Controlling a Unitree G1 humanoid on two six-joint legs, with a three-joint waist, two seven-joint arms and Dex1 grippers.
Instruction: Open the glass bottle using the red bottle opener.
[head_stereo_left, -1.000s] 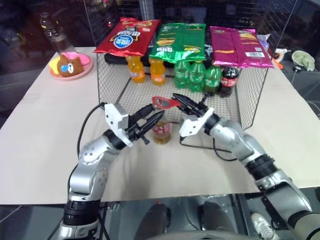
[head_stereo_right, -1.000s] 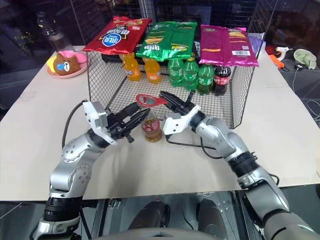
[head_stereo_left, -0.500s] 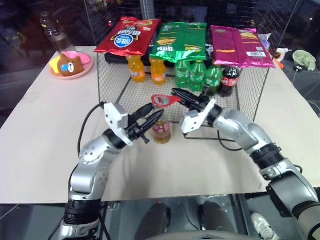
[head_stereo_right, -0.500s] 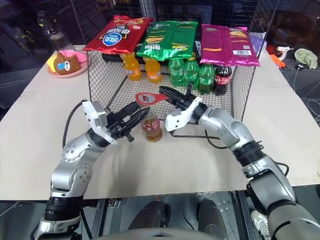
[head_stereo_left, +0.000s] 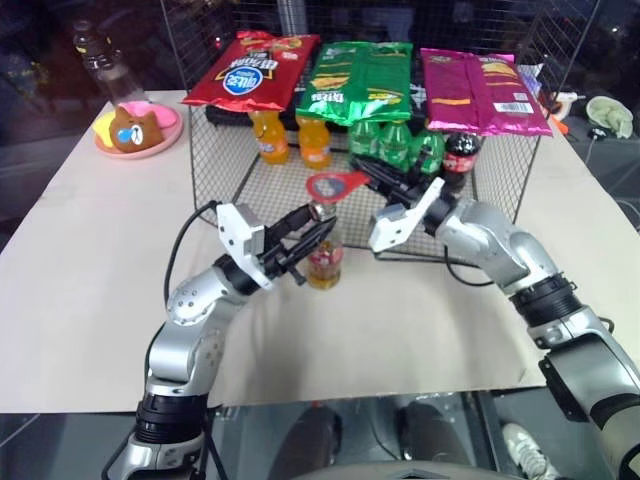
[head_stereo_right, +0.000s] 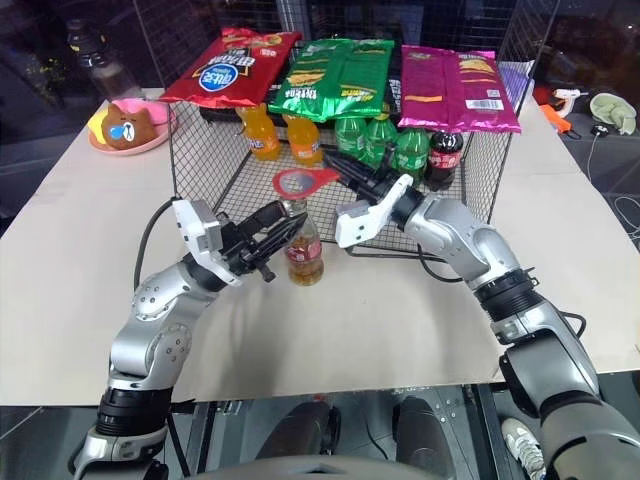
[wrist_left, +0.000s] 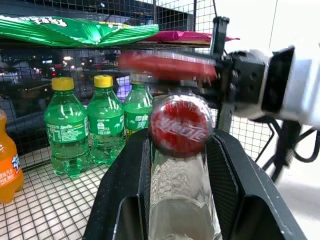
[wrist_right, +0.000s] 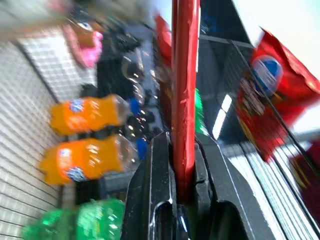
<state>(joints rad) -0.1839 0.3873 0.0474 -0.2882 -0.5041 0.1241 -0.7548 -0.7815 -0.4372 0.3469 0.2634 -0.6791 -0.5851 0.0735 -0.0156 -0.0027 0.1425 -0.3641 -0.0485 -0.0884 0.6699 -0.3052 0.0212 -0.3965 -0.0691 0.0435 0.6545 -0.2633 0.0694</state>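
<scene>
Bench: pale top, carrying everything below.

Wire cage: stands at the far middle of the bench, open toward the robot. Three chip bags lie across its top: red, green, magenta. Inside, along the back: two orange sodas, green bottles, one dark cola.

Pink plate with a brown bear toy: far left corner of the bench, well apart from the cage. A clear plastic bottle stands behind it.

Left gripper: jaws part-way closed on the neck of the glass bottle, one finger on each side, as seen in the left wrist view. The bottle stands upright on the bench just in front of the cage mouth, amber liquid, red-and-white label. Cap on; in the left wrist view it looks red with white lettering.

Right gripper: jaws shut on the handle of the red opener, gripped edge-on between the fingers in the right wrist view. The ring head points toward the robot's left and sits just above the cap. Whether ring and cap touch cannot be told; the head views suggest a small gap.
</scene>
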